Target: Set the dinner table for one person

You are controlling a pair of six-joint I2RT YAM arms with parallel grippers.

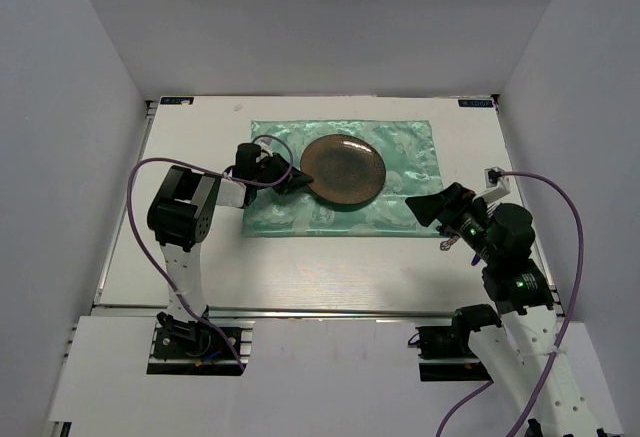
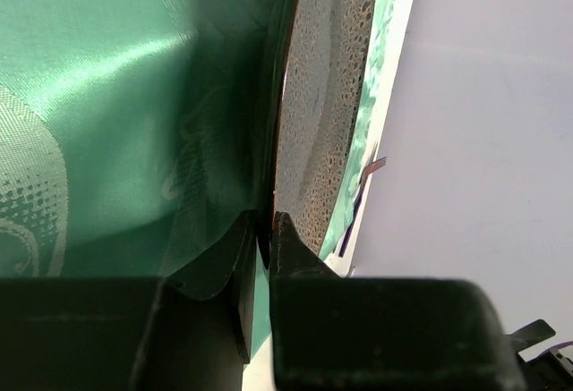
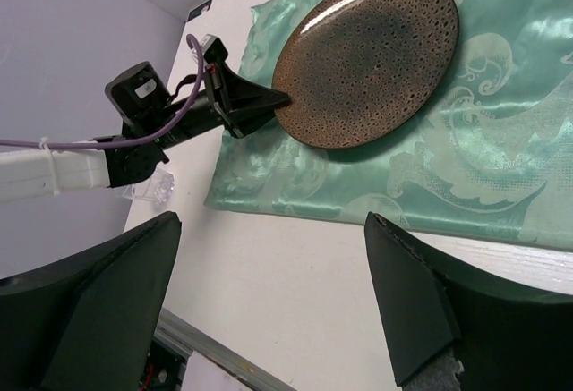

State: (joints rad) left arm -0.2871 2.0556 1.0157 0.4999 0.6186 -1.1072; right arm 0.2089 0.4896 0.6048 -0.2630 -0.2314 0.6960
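A round brown speckled plate (image 1: 343, 169) lies on a green patterned placemat (image 1: 410, 172) at the back middle of the white dinner table (image 1: 300, 267). My left gripper (image 1: 296, 179) is shut on the plate's left rim. In the left wrist view its jaws (image 2: 269, 230) pinch the thin rim of the plate (image 2: 327, 96) over the placemat (image 2: 107, 96). My right gripper (image 1: 428, 207) is open and empty, above the table by the placemat's front right corner. The right wrist view shows the plate (image 3: 367, 55), the placemat (image 3: 483, 158) and the left gripper (image 3: 269, 100).
A metal rail (image 1: 330, 310) runs along the table's near edge. A small clear object (image 3: 150, 190) lies under the left arm, left of the placemat. A small utensil-like thing (image 1: 446, 244) lies by the right arm. Grey walls enclose the table.
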